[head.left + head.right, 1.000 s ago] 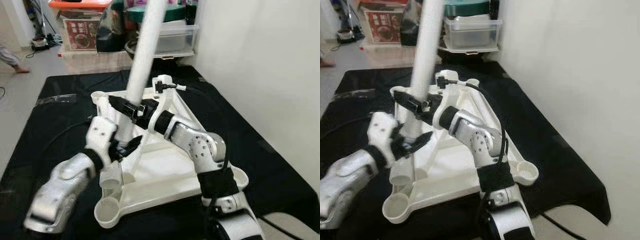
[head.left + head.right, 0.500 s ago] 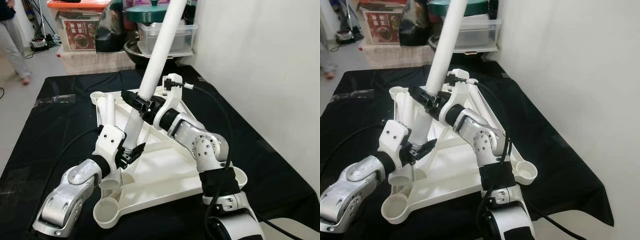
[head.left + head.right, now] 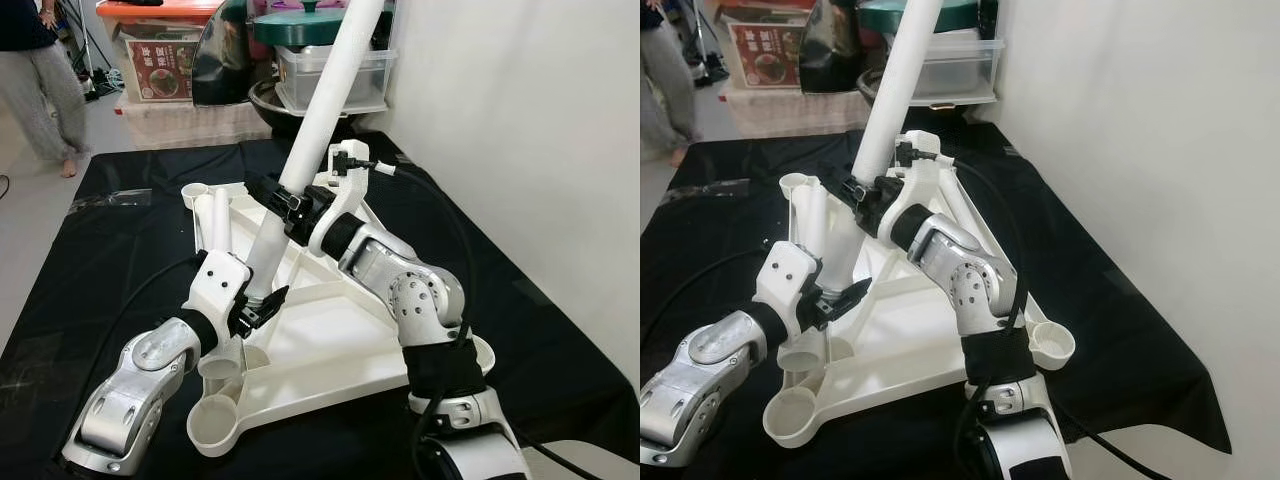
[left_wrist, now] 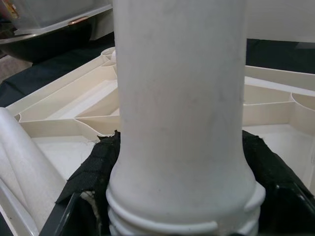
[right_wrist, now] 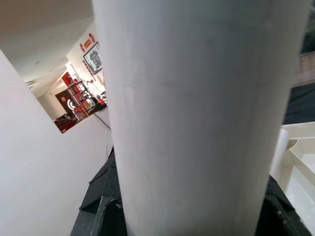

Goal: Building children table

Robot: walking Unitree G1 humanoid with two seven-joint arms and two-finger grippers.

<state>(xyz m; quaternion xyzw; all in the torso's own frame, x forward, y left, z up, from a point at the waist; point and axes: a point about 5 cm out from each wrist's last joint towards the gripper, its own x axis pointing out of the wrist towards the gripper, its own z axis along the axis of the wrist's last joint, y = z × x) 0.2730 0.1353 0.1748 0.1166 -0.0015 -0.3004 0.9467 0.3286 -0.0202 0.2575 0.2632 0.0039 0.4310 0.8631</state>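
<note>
A black cloth (image 3: 90,260) covers the work surface, running up to the white wall (image 3: 520,120) on the robot's right. On it lies the white table top (image 3: 330,350), upside down, ribs showing, round leg sockets at its corners; the nearest socket (image 3: 213,424) sits open at the front-left corner. Behind the cloth stand stacked storage bins (image 3: 160,60) and a clear lidded tub (image 3: 340,75), and a person's legs (image 3: 45,90) are at the far left on the floor.

Rising from the table top at a slant is the long white table leg (image 3: 325,110), its top leaning away toward the bins. Both arms are on it. The right gripper (image 3: 290,205) clamps the leg partway up, black fingers closed around the tube; in the right wrist view the leg (image 5: 197,113) sits squarely between the pads. The left gripper (image 3: 255,305) grips the leg's lower end, fingers closed on it just above the table top; the left wrist view shows the threaded foot of the leg (image 4: 182,206) pinched between the black pads (image 4: 93,172). Two more white legs lie side by side on the table top near the far-left corner, beside another socket (image 3: 194,192).
</note>
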